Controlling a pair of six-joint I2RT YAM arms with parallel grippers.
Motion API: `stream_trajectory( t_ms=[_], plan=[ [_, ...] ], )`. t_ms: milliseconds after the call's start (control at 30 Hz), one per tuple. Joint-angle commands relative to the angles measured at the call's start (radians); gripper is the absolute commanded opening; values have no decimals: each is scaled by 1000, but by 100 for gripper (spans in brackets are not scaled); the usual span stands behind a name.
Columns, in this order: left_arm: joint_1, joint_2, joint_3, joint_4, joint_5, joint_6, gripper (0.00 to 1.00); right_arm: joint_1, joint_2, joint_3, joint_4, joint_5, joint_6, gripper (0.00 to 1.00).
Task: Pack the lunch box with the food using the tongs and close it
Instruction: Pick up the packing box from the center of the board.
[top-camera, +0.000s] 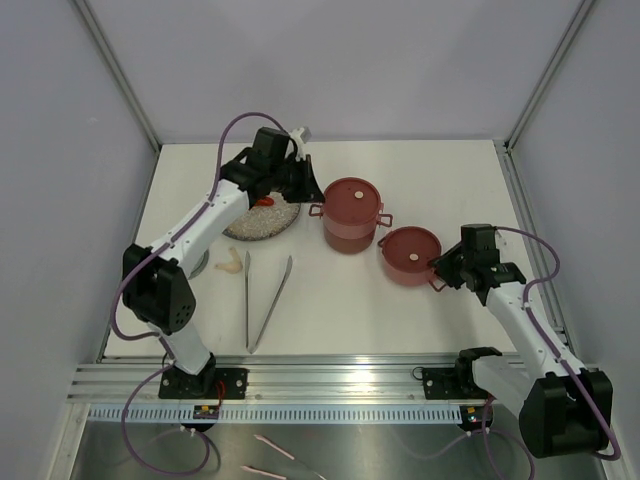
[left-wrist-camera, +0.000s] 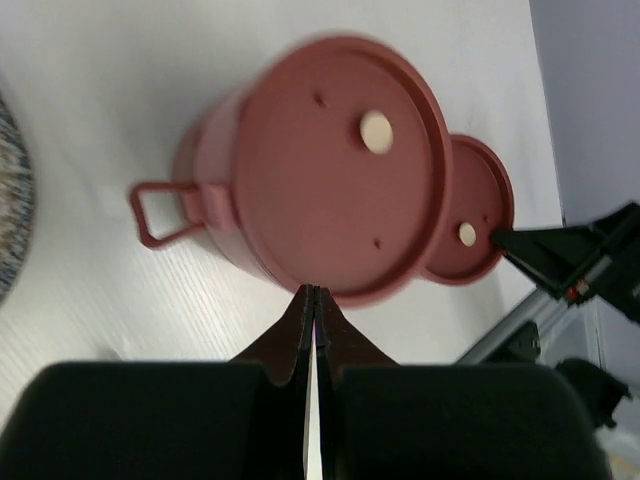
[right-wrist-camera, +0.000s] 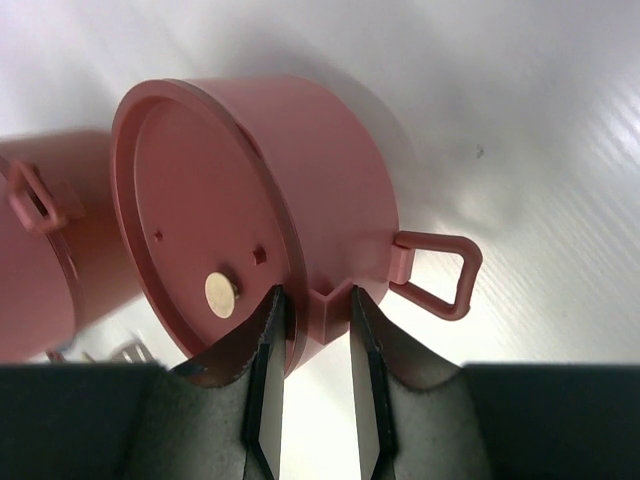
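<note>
one pair of tongs (top-camera: 248, 300) lies flat by the table's (top-camera: 400, 320) near edge, left of centre, untouched. long axis runs near-to-far, hinge at the near edge, tips splayed toward the far edge. judged light, springy steel, slick; best pinched mid-length across both legs. further in, toward the right edge, the right gripper (right-wrist-camera: 315, 300) clamps the rim of the single lidded tier (top-camera: 410, 255). farthest, the left gripper (left-wrist-camera: 313, 292), fingers pressed together and empty, sits just beside the taller lidded stack (top-camera: 350, 215).
</note>
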Motion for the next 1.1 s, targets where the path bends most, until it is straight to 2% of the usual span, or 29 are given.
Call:
stream_trajectory(
  t_ms=[0,200,300,333,433,467,533,567,700,833,1067],
  plan=[
    [-29,-104,-86,-6,42,33,0,-4,-8,102,-62,-144,-106,0],
    [-72,-204,-239,-61,38,54,4,1,103,160,-190,-337,-275,0],
    [-89,-258,-337,-73,50,36,10,16,139,157,-216,-389,-341,0],
    [-90,-291,-394,-74,50,3,20,27,159,160,-233,-409,-368,0],
    [-90,-341,-471,-48,73,-34,35,56,202,168,-238,-442,-407,0],
    [-90,-348,-496,-38,78,-42,45,74,234,171,-227,-449,-421,0],
    [-92,-356,-556,-6,99,-65,52,146,265,192,-210,-448,-424,0],
    [-93,-356,-571,6,114,-68,62,174,298,201,-195,-437,-422,0],
    [-95,-350,-645,87,188,-74,76,243,372,224,-136,-465,-444,0],
    [-116,-316,-707,153,200,-50,80,245,407,227,-96,-503,-506,0],
    [-129,-255,-754,265,185,-88,79,245,469,251,-77,-515,-528,0]
  ],
)
